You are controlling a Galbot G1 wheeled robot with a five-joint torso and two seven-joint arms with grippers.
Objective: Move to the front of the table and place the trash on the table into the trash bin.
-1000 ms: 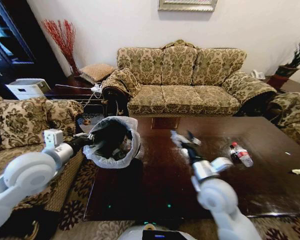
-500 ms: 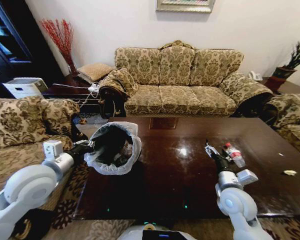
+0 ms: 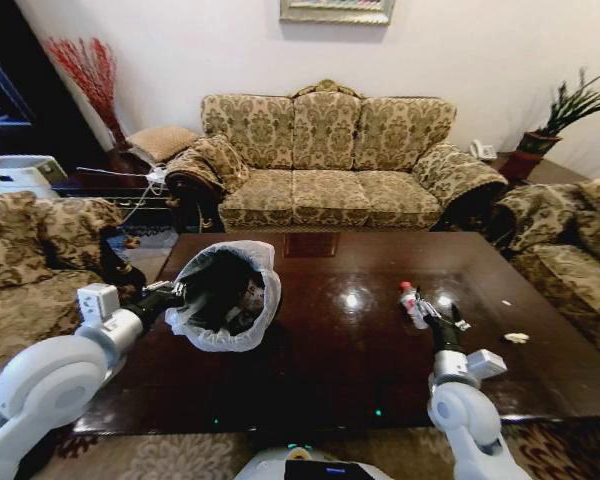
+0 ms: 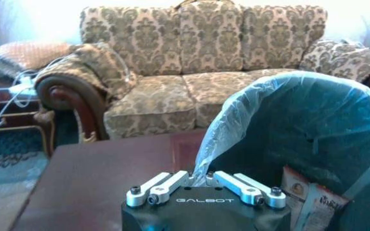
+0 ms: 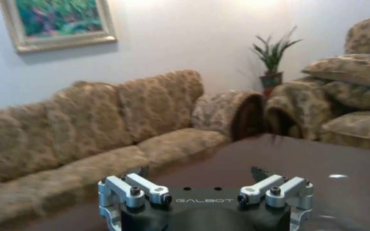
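A home living room; a patterned sofa against the wall, matching armchairs beside a dark wood table; a framed picture above; a potted plant in the corner.

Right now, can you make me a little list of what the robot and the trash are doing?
left gripper: shut on the trash bin bag rim, bin held tilted over the table
right gripper: jaws open, just beside the bottle
bottle: lying on the table, red cap
paper scrap: on the table near its right edge
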